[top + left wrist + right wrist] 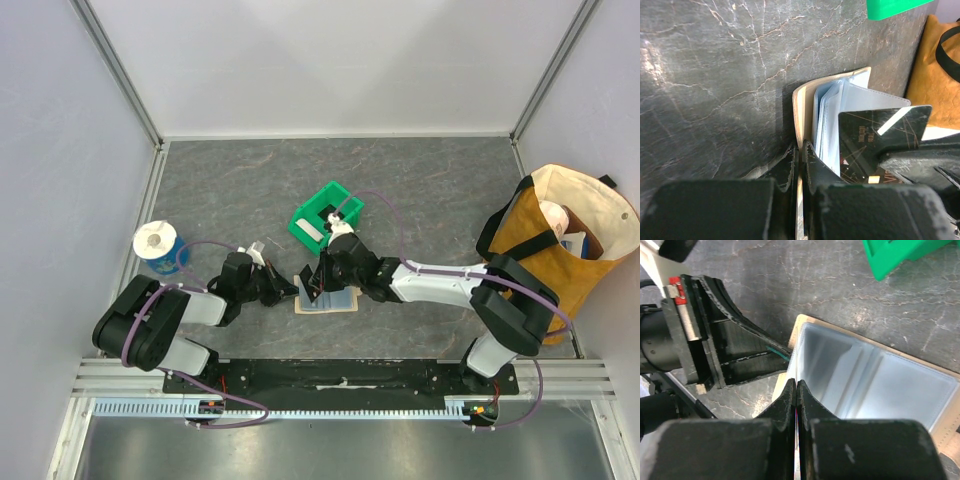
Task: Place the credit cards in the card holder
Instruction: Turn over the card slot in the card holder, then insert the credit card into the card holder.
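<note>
L tool (802, 150) on tan card holder (799, 107)

Card holder (880, 375): tan outside, pale blue sleeves, open on the table, left cover pinched in my left gripper (801, 150).
Dark card (875, 135): glossy, tilted, clamped in my right gripper (797, 387) above the sleeves.

Top cam looks down over the whole desk (250, 200); the 2 wrist cams sit close, sharing the card holder (880, 375).
</note>
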### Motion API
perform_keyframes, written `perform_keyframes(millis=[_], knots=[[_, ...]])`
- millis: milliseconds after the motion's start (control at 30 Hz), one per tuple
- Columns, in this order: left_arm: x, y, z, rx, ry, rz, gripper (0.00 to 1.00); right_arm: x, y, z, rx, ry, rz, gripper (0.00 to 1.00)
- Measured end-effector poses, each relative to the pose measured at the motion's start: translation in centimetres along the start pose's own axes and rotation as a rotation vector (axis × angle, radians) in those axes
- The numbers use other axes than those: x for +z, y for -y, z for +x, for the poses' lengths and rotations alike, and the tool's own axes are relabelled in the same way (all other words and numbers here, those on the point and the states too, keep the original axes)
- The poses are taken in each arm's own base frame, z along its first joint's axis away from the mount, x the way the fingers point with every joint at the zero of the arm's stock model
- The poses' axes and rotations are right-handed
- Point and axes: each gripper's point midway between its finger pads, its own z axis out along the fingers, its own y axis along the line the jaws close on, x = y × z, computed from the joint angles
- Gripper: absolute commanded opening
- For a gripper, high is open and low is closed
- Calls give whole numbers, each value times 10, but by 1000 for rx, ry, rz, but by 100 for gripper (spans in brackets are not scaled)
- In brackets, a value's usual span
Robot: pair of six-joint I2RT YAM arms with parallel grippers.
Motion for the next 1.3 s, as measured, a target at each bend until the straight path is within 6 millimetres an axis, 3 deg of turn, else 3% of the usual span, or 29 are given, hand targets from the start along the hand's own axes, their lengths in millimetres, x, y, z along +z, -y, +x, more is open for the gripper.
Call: perform_keyframes(millis=[200,333,600,933,1300], knots=[[0,0,0,1,0,3,2,-13,-3,-13,10,49,-25,0],[0,1,0,1,-1,4,2,-16,14,-27,43,83,11,0],[0,1,0,1,-1,4,2,-16,56,-4,48,25,167,0],[4,1,0,-6,-9,16,2,-25,61,6,81,43,139,0],[5,2,1,-15,-3,29,2,-26,68,13,237,120,15,0]])
